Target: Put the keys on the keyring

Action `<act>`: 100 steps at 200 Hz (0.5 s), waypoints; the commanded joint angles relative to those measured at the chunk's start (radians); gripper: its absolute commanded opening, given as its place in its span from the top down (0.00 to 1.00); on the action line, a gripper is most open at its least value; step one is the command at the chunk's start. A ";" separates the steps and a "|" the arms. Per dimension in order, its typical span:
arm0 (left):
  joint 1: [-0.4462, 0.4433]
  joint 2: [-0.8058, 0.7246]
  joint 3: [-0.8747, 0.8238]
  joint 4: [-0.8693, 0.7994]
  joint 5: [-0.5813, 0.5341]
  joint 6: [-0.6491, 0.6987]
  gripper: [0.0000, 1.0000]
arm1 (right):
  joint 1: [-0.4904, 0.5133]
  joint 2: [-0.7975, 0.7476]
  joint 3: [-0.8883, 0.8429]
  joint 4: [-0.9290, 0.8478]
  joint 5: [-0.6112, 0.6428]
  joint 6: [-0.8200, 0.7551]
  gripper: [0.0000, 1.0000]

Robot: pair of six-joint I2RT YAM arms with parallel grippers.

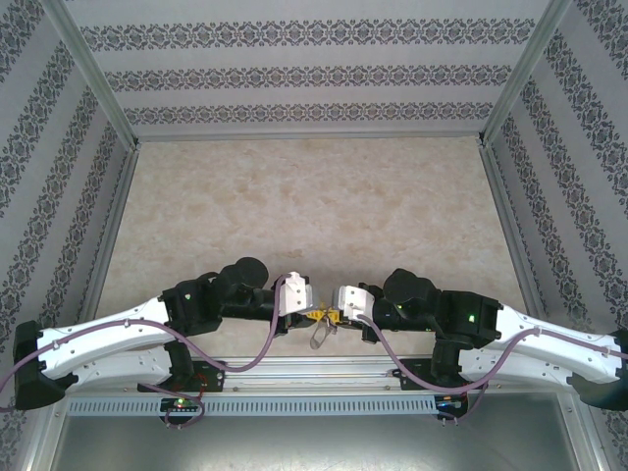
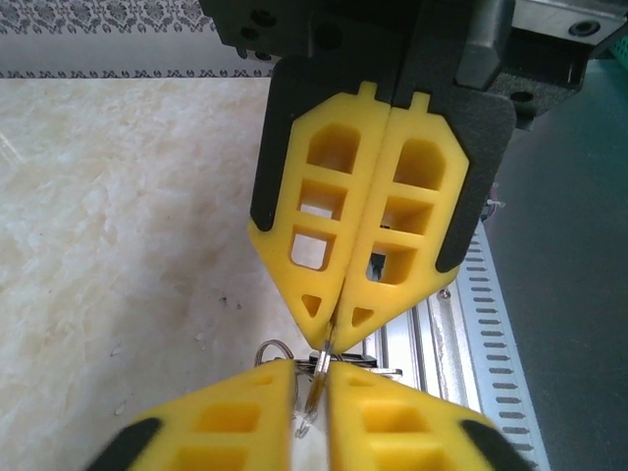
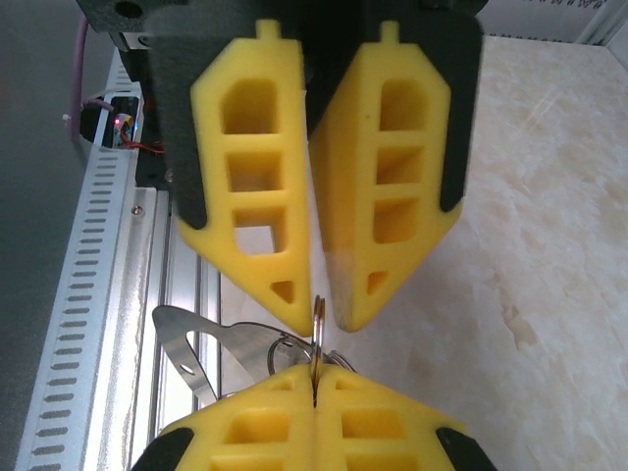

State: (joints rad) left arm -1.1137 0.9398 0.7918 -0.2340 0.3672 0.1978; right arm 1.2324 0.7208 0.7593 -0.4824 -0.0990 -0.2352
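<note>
The two grippers are met tip to tip over the near part of the table [image 1: 294, 196]. The right gripper [image 3: 314, 381] is seen fully closed, with the rim of a thin metal ring [image 3: 317, 312] pinched edge-on between its fingertips; the left gripper [image 2: 312, 381] stands at a narrow slit around the same rim, but whether pressure is applied there cannot be told. The keyring [image 1: 319, 337] is seen from above as a grey loop hanging just below the meeting fingertips, and the pinched rim is judged to belong to it; a flat silvery metal piece [image 3: 186, 345] and smaller rings [image 3: 285, 351] hang beside it on the side of the slotted rail [image 3: 98, 294]; a key cannot be picked out with certainty. The step in hand is judged to be a working of the ring between the two grips. It would be done well if one grip were held firm while the other is set squarely on the rim; the fingertips should be kept from colliding; any twist should be applied slowly, so that the thin rim is not slipped out and dropped onto the rail.
</note>
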 commanded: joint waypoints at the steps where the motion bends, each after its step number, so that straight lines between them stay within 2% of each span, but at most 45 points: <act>1: -0.009 -0.005 0.029 0.014 0.022 0.013 0.91 | -0.007 -0.011 0.037 0.031 -0.023 0.003 1.00; 19: -0.009 -0.005 0.029 0.012 0.021 0.014 1.00 | -0.006 -0.012 0.035 0.036 -0.028 0.000 1.00; 40: -0.009 -0.021 0.021 0.022 0.030 0.009 1.00 | -0.006 -0.015 0.030 0.040 -0.026 0.003 1.00; 66: -0.009 -0.069 -0.006 0.064 0.037 -0.004 1.00 | -0.006 -0.028 0.015 0.047 -0.018 0.012 0.84; 100: -0.009 -0.114 -0.027 0.097 0.051 -0.023 1.00 | -0.006 -0.051 -0.004 0.058 -0.014 0.026 0.81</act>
State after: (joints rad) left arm -1.1137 0.8612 0.7822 -0.2173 0.3901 0.2001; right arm 1.2324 0.6922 0.7593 -0.4595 -0.1028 -0.2314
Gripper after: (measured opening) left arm 0.046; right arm 0.186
